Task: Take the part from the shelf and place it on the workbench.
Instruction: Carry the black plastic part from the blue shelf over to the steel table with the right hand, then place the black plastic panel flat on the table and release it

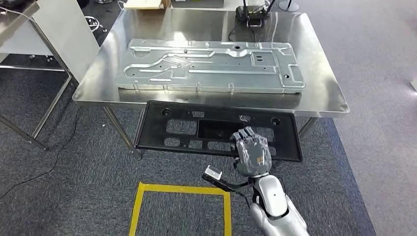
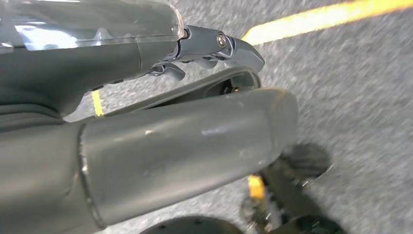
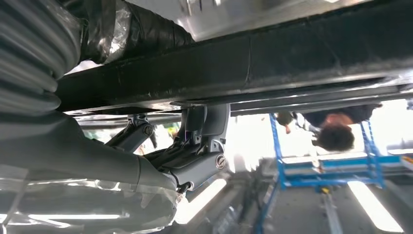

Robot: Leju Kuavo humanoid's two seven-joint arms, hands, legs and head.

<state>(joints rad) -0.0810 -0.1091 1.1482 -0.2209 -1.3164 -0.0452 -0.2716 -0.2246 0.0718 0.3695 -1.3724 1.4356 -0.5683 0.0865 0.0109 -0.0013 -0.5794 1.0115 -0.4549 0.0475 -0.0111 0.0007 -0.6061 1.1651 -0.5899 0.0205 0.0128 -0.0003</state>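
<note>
The part is a long black plastic frame with several cutouts, held level in front of the workbench's near edge, slightly above its top. My right hand grips the frame's near edge right of centre, fingers over the top. From the right wrist view, the frame's dark edge lies across my right hand, whose fingers clasp it. My left hand hangs over grey carpet, fingers apart and holding nothing.
A large stamped metal panel covers most of the steel workbench; a black device with cables stands at its far edge. A white table is at left. Yellow floor tape marks a square. A person stands by a blue rack.
</note>
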